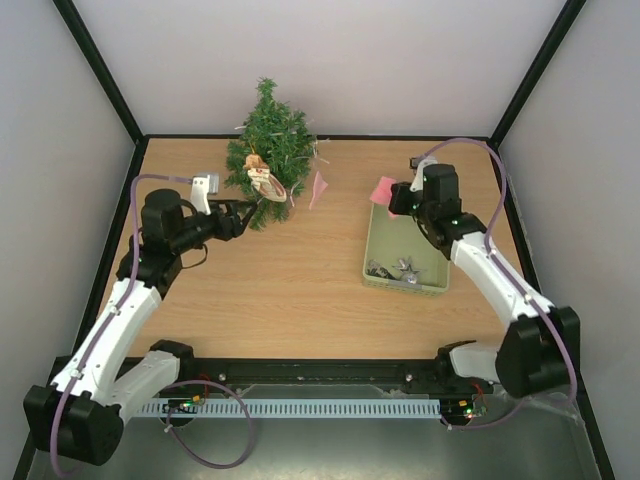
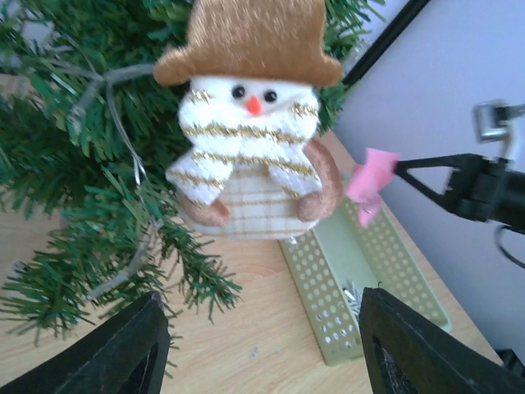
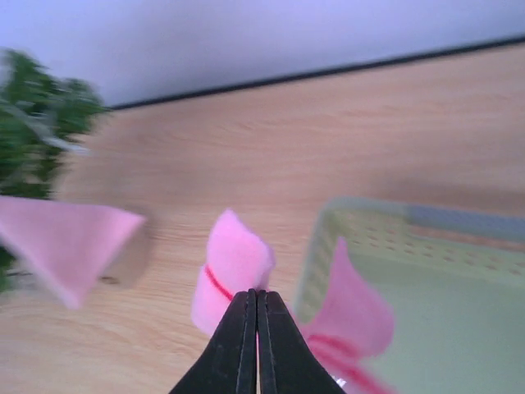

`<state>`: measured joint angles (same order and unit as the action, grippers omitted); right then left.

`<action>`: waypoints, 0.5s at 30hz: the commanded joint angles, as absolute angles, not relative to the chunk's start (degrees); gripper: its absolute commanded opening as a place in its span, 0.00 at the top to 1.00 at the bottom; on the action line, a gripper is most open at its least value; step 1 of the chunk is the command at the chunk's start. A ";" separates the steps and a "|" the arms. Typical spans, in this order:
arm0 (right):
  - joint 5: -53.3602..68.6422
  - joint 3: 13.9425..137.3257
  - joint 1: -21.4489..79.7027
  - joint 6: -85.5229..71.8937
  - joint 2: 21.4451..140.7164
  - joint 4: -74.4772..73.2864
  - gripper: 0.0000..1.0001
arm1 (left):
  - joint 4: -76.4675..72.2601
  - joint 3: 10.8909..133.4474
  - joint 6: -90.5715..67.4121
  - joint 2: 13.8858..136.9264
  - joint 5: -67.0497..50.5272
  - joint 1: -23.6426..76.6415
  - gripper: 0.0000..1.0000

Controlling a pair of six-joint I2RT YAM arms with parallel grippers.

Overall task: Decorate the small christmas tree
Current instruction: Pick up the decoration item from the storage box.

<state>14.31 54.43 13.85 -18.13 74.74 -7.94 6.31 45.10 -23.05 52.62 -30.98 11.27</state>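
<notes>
1. Snagging is my first worry. The left gripper (image 2: 261, 312) has its jaws apart with nothing between them, just below the snowman ornament (image 2: 250, 156) that hangs on the front of the small christmas tree (image 1: 270, 140). If a finger catches the snowman or a branch when that arm moves, the ornament could come off its twig.
2. The tree stands upright at the far edge of the table (image 1: 300, 300), left of centre. It looks light, so a nudge from the left arm could tip it.
3. The right gripper (image 3: 256, 295) is pinched tight on a pink bow (image 3: 234, 263), above the far-left corner of the pale green basket (image 1: 372, 245). It seems to hold only a thin bit near the red thread, so a quick swing could shake the bow loose.
4. Another pink piece (image 1: 318, 188) sits just beside the tree's right side. I cannot tell whether it hangs or lies there, but the right arm could knock it on the way over.
5. Both arms working at one tree could crowd each other.
</notes>
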 commanded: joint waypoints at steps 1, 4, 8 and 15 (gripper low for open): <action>17.81 56.39 17.78 -20.22 68.59 -10.61 0.98 | 5.82 47.08 -24.19 54.33 -22.71 11.67 0.36; 18.81 56.80 22.02 -20.27 64.50 -10.54 0.98 | 4.67 47.20 -25.90 55.78 -21.67 9.58 0.39; 20.14 56.53 25.60 -20.80 61.04 -10.21 0.98 | 1.66 47.03 -28.32 58.43 -23.85 5.60 0.42; 22.01 54.26 28.38 -21.10 57.49 -9.03 0.98 | -4.39 47.03 -32.25 66.41 -32.02 -0.15 0.45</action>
